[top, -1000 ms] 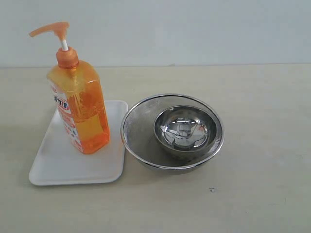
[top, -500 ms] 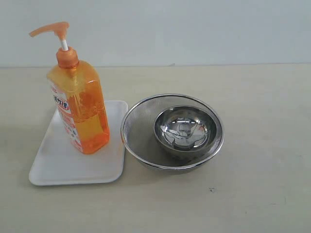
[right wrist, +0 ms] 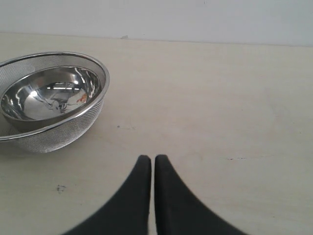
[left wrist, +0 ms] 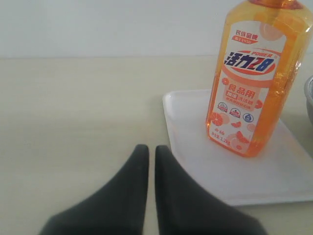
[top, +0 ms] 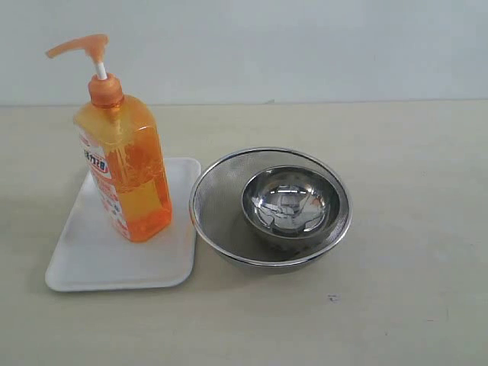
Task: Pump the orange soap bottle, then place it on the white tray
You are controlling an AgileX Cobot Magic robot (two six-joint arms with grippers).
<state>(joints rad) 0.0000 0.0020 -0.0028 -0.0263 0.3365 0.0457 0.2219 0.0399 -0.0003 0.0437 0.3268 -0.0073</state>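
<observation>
The orange soap bottle (top: 126,171) stands upright on the white tray (top: 84,255), its pump head raised on the white stem. In the left wrist view the bottle (left wrist: 254,83) rests on the tray (left wrist: 195,127), well apart from my left gripper (left wrist: 148,149), which is shut with nothing between its fingers. My right gripper (right wrist: 148,159) is also shut and holds nothing, over bare table. Neither gripper shows in the exterior view.
A round steel mesh strainer (top: 221,198) with a shiny steel bowl (top: 290,204) inside it sits just right of the tray, touching its edge. The strainer (right wrist: 73,127) also shows in the right wrist view. A pale wall runs behind the beige table.
</observation>
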